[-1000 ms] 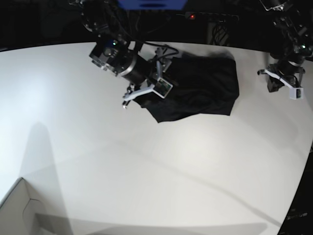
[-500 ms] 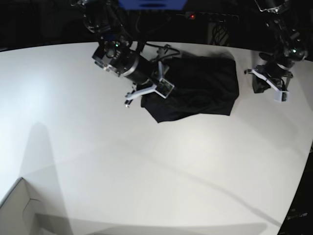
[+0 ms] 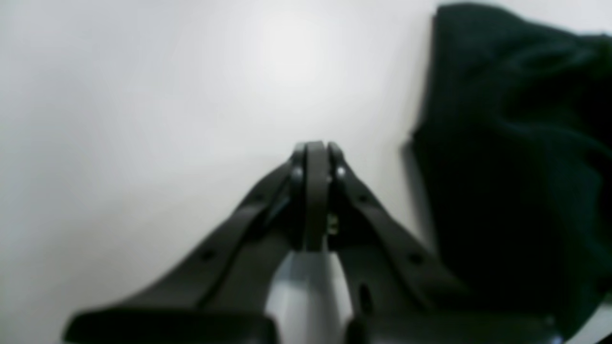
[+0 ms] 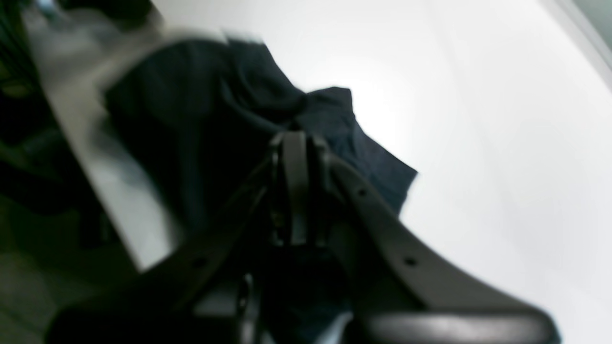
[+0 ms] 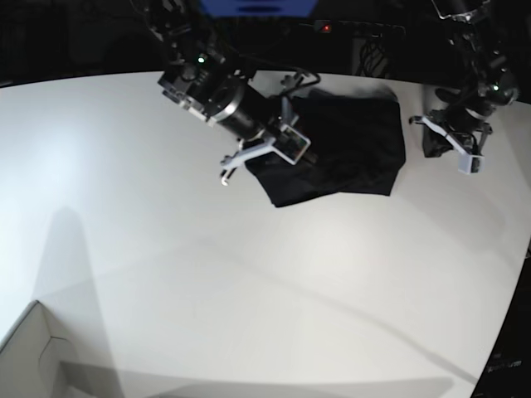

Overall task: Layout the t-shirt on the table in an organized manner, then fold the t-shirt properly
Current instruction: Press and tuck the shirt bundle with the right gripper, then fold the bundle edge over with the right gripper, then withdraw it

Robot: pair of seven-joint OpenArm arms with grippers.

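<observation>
The t-shirt (image 5: 348,145) is soft black cloth, not shiny. The table (image 5: 249,282) is smooth and white. The right gripper (image 4: 294,143) fingers look like dull dark plastic, maybe.

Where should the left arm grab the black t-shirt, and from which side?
Probably the edge of the t-shirt nearest the left gripper, approached from the bare table beside it. The shirt lies bunched, and that edge shows as a clear raised fold in the left wrist view. The right gripper is already shut on the opposite side.
</observation>
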